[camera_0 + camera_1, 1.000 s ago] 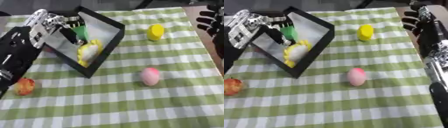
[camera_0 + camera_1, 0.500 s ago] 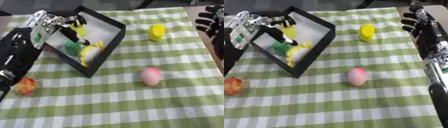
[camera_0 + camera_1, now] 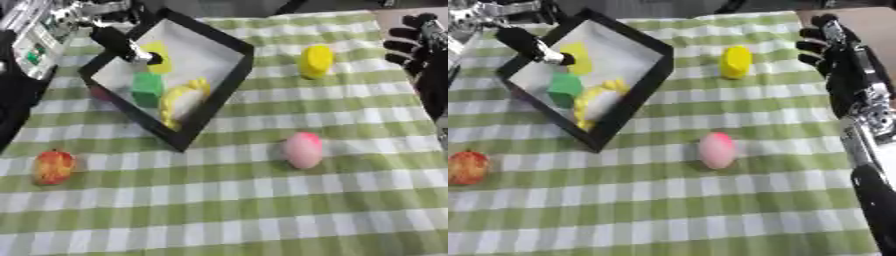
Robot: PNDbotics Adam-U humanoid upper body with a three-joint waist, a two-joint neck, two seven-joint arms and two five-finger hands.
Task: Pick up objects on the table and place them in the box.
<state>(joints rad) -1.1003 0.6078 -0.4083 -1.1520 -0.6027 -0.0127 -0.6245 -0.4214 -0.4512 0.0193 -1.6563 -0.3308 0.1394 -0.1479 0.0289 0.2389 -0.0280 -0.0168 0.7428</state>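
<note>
Left hand point(image 3: 114, 37) | fingers spread, holding nothing | above box point(image 3: 229, 82) | right hand point(image 3: 829, 45) idle, relaxed

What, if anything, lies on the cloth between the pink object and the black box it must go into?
Nothing visible does. The pink object sits alone on the checked cloth, and the stretch of cloth between it and the near right wall of the black box is bare. The yellow object lies farther back, off that line.

A matt green-and-white checked cloth point(image 3: 227, 200) is covering the table. The box point(image 3: 229, 75) is showing black matt walls and a pale, paper-like floor. The pink object point(image 3: 303, 149) and yellow object point(image 3: 315, 61) are looking smooth, plastic-like. The left hand point(image 3: 118, 42) is showing black and silvery metal parts
</note>
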